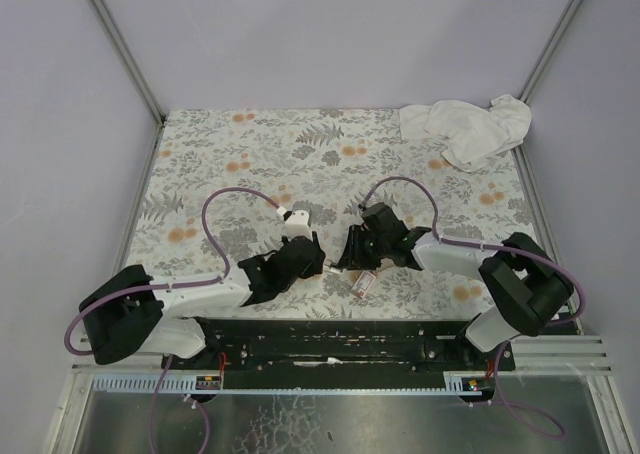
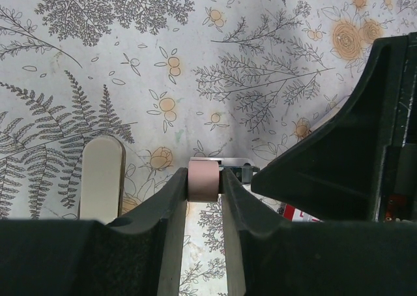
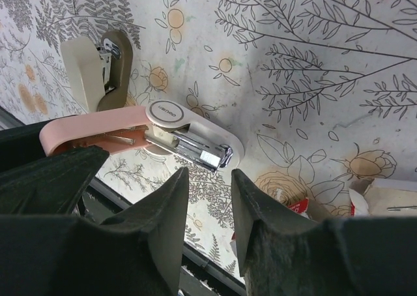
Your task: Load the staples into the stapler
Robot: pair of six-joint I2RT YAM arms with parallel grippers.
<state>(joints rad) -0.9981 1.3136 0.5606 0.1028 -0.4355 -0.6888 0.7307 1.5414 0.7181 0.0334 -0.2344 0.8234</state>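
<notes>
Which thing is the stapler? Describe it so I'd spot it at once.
On the flowered table, look near the middle of the front edge. The stapler is pinched in the left gripper. It has a pink top swung open over a white base with a shiny metal channel, unlike the plain beige piece beside it.

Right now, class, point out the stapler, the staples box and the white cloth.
stapler (image 3: 182,123): right wrist view, on its white top cover.
staples box (image 1: 363,282): top external view, on the box's face.
white cloth (image 1: 470,129): top external view, middle of the crumpled heap.
</notes>
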